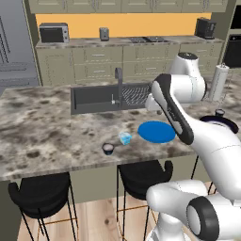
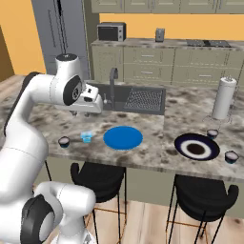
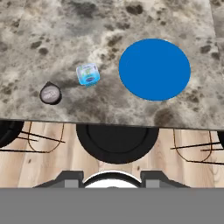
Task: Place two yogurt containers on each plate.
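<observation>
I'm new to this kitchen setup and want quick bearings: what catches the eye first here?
The bright blue plate lies bare on the marbled counter near the front edge. Left of it sit a pale blue yogurt cup and a dark round one. Farther right, a navy plate has two dark cups beside it.

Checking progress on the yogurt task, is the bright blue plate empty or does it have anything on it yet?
Empty. The blue plate shows a bare surface; the pale blue cup and a dark round cup sit on the counter beside it.
</observation>
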